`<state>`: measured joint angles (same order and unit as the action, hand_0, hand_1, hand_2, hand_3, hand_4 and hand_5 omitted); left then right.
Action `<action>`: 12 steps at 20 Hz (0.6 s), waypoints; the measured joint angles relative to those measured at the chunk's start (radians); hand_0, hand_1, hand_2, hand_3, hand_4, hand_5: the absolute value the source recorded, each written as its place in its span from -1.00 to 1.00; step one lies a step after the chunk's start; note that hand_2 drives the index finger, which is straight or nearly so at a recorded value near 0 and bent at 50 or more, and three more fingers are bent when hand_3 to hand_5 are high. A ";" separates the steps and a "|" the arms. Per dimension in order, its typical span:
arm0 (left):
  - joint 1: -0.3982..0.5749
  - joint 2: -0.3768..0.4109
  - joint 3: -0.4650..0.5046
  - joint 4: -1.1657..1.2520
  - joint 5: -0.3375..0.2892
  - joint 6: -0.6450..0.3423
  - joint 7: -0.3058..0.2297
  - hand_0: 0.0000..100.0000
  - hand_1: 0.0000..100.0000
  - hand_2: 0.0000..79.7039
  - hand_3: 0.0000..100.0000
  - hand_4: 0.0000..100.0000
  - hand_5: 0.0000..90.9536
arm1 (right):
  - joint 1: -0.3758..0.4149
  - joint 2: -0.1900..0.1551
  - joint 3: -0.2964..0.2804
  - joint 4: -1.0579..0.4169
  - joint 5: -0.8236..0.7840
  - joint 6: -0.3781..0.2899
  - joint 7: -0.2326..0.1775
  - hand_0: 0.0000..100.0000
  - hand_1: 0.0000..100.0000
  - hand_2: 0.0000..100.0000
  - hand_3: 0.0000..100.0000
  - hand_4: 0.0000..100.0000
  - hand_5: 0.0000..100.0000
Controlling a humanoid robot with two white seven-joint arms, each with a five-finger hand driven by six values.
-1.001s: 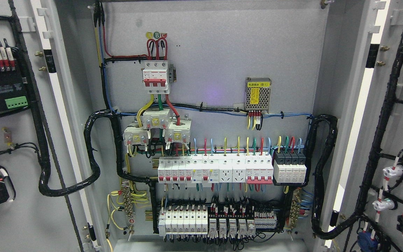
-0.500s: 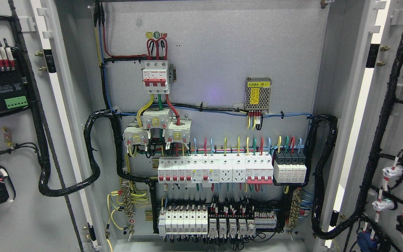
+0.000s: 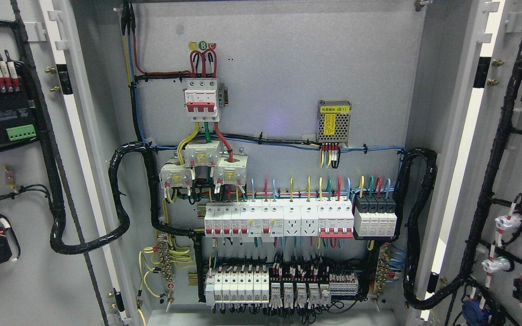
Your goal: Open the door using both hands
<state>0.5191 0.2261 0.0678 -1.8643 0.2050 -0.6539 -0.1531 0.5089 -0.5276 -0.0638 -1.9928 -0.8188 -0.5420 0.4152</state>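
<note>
Wiring and breakers fill the grey back panel (image 3: 288, 59) before you.

You see a three-pole main breaker (image 3: 201, 98) at upper centre, a mesh-cased power supply (image 3: 334, 121) to its right, a breaker row (image 3: 279, 220) below, terminal blocks (image 3: 283, 285) along the bottom, and black cable looms (image 3: 120, 194) looping at both sides.

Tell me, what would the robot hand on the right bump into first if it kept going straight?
Cannot say: neither robot hand is in view. Both doors stand open, showing the breakers inside.
</note>
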 measured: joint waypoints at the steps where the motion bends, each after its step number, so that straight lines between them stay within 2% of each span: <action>1: 0.008 -0.009 -0.012 0.000 -0.008 0.049 0.002 -1.00 -1.00 -1.00 -1.00 -1.00 -1.00 | 0.001 0.002 0.025 0.009 0.015 0.000 0.000 -0.24 -1.00 -1.00 -1.00 -1.00 -1.00; 3: 0.022 -0.025 -0.030 0.004 -0.021 0.142 0.007 -1.00 -1.00 -1.00 -1.00 -1.00 -1.00 | 0.004 0.006 0.075 0.031 0.050 0.000 0.001 -0.24 -1.00 -1.00 -1.00 -1.00 -1.00; 5: 0.034 -0.037 -0.046 0.016 -0.030 0.194 0.009 -1.00 -1.00 -1.00 -1.00 -1.00 -1.00 | 0.010 0.011 0.122 0.055 0.077 0.000 0.002 -0.24 -1.00 -1.00 -1.00 -1.00 -1.00; 12: 0.086 -0.063 -0.081 0.108 -0.052 0.248 0.011 -1.00 -1.00 -1.00 -1.00 -1.00 -1.00 | 0.086 0.029 0.256 0.159 0.125 -0.017 -0.001 -0.24 -1.00 -1.00 -1.00 -1.00 -1.00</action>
<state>0.6047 0.1629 -0.0134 -1.7567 0.1529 -0.4057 -0.1417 0.5949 -0.4988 0.1917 -1.8337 -0.6937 -0.5586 0.4142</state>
